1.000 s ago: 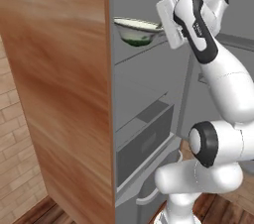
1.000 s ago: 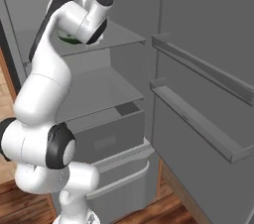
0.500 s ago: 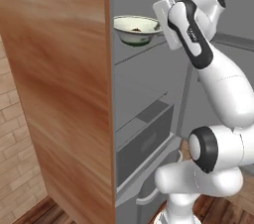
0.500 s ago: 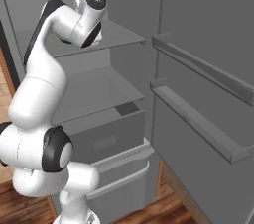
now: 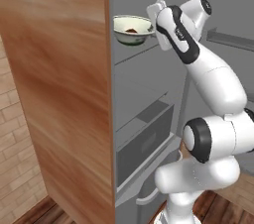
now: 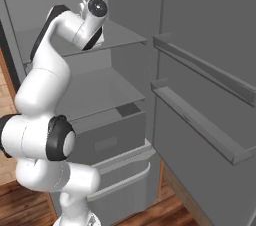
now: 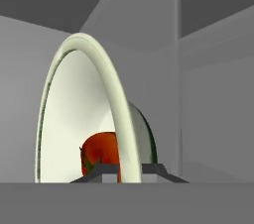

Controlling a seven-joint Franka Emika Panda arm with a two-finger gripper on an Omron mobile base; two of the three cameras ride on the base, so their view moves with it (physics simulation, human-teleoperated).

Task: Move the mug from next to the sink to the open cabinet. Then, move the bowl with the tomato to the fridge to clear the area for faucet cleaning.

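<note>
Carrying the bowl (image 5: 131,29) w/ tomato (image 7: 100,152), gripper (image 7: 124,170) pinches its rim; bowl has moved deeper into the fridge (image 5: 149,99), prob. just above upper shelf — release nearly due.

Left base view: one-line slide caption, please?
Gripper holds the bowl with the tomato by its rim inside the open fridge.
</note>
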